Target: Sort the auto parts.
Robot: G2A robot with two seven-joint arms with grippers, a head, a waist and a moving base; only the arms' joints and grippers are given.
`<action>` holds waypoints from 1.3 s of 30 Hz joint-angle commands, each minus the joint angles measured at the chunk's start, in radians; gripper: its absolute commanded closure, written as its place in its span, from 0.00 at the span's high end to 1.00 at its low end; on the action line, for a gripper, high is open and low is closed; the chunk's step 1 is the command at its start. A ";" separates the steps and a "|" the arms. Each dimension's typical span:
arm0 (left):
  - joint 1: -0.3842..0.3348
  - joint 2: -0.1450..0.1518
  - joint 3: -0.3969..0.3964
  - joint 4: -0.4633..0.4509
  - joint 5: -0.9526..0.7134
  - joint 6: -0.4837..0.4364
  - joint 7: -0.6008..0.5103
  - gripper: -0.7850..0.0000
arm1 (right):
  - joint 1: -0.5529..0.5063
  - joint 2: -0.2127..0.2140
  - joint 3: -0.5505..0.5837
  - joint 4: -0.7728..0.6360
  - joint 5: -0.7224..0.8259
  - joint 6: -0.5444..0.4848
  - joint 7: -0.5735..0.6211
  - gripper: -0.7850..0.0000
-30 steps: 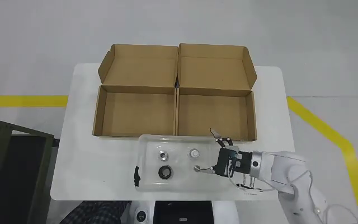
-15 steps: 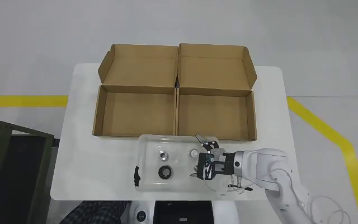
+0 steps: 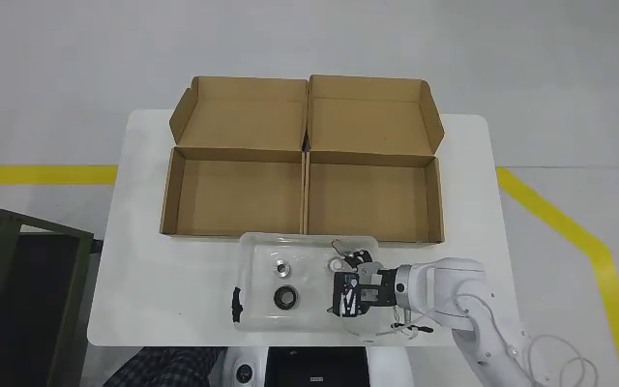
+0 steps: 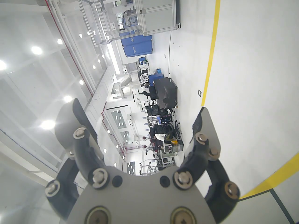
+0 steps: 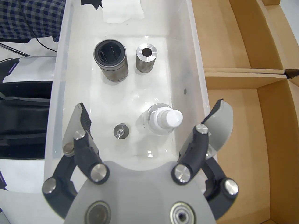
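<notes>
A clear plastic bin (image 3: pixel 290 235) sits at the table's near edge and holds several metal parts. In the right wrist view the bin (image 5: pixel 196 47) contains a black linear bearing (image 5: pixel 111 59), a steel sleeve (image 5: pixel 146 57), a small metal disc (image 5: pixel 121 131) and a white-capped clear piece (image 5: pixel 163 118). My right gripper (image 5: pixel 151 114) hangs open above the disc and the white-capped piece, which lie between its fingers. From above, the right gripper (image 3: pixel 338 279) is over the bin's right half, near the disc and white-capped piece. My left gripper (image 4: pixel 140 113) is open and holds nothing, pointing away into the room.
Two open cardboard boxes (image 3: pixel 235 198) (image 3: pixel 370 201) stand side by side just behind the bin, lids folded back. The right wrist view shows the same boxes (image 5: pixel 224 36) (image 5: pixel 238 141) along the bin's right wall. Black tape (image 3: pixel 235 303) marks the bin's left end.
My right gripper has moved left from the bin's right edge to over the parts inside it, still open. The parts have not moved.
</notes>
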 commanded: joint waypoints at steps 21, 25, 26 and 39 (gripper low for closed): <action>0.000 0.000 0.000 0.000 0.000 0.000 0.000 1.00 | 0.061 0.014 -0.040 0.083 0.027 0.051 0.044 0.55; 0.000 0.000 0.000 0.000 0.000 0.000 0.000 1.00 | 0.078 0.016 -0.049 0.089 0.036 0.058 0.053 0.42; 0.000 0.000 0.000 0.000 0.000 0.000 0.000 1.00 | 0.080 0.016 -0.051 0.090 0.039 0.060 0.054 0.40; 0.000 0.000 0.000 0.000 0.000 0.000 0.000 1.00 | 0.090 0.028 -0.056 0.039 0.106 0.025 0.024 0.00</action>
